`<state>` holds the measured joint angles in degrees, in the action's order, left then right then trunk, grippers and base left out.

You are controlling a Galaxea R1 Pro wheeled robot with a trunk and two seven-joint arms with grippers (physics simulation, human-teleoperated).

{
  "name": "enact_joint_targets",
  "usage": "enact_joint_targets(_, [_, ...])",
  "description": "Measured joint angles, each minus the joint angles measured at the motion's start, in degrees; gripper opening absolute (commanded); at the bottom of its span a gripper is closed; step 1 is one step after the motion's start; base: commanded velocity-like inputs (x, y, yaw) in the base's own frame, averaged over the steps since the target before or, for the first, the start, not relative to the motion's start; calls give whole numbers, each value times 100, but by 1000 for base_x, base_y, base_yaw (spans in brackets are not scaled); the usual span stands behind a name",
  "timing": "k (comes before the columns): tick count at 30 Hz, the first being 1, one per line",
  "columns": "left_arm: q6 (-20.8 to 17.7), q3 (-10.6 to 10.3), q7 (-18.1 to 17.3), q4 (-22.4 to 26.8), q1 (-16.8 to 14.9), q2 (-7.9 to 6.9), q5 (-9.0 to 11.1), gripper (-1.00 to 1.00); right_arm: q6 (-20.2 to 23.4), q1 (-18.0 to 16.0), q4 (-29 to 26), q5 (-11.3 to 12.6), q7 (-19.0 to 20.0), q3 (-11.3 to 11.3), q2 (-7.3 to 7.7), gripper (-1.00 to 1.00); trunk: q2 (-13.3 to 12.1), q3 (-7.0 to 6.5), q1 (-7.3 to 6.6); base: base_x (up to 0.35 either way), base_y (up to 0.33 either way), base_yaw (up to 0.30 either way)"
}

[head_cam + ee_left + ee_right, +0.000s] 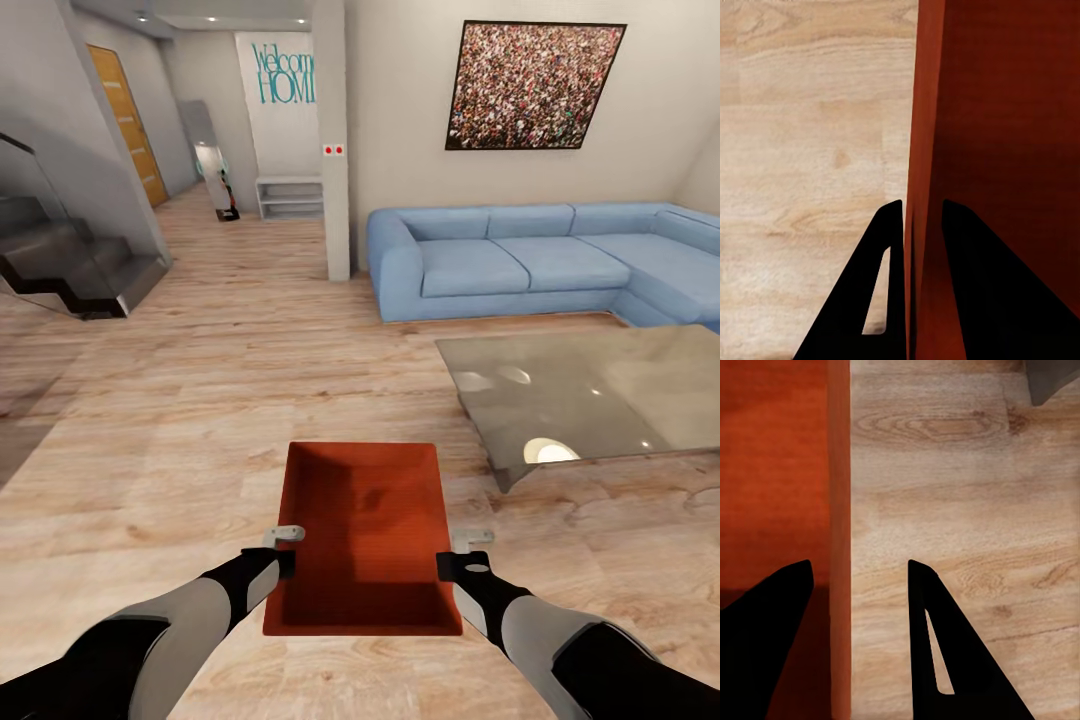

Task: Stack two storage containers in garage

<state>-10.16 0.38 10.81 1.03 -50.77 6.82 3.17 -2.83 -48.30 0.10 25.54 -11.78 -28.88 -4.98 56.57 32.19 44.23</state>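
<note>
One orange-red storage container (365, 530) sits lidless right in front of me over the light wood-plank floor (200, 420) of the living room; whether it rests on the planks I cannot tell. My left gripper (288, 552) is shut on its left wall, fingers pinching the thin wall (926, 112) in the left wrist view, where that gripper (922, 206) shows close up. My right gripper (462, 555) straddles the right wall (840, 472), open, fingers (922, 585) well apart from it, seen as the right gripper (860, 564). The inside (772, 457) is empty.
A glass coffee table (600, 400) stands close on the right, with a blue sofa (540, 260) behind it. A white pillar (335, 200) and a hallway with an orange-brown door (130, 120) lie ahead on the left. Dark stairs (70, 260) are at the far left.
</note>
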Motion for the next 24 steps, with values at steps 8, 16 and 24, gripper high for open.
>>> enact_joint_targets(8, [5,-9,-4,-1,0,-5,15,-100,-6,0,-1,5,5,-1,-9,-100,0,0,-3,278,123,0])
enact_joint_targets(16, [8,-12,-5,-1,0,-6,22,-100,-15,-1,0,0,4,-2,-11,-100,1,0,-3,318,103,208])
enact_joint_targets(24, [10,-11,-5,-1,-1,-6,15,-100,-17,0,0,6,3,-1,-3,-100,0,0,-3,321,40,146])
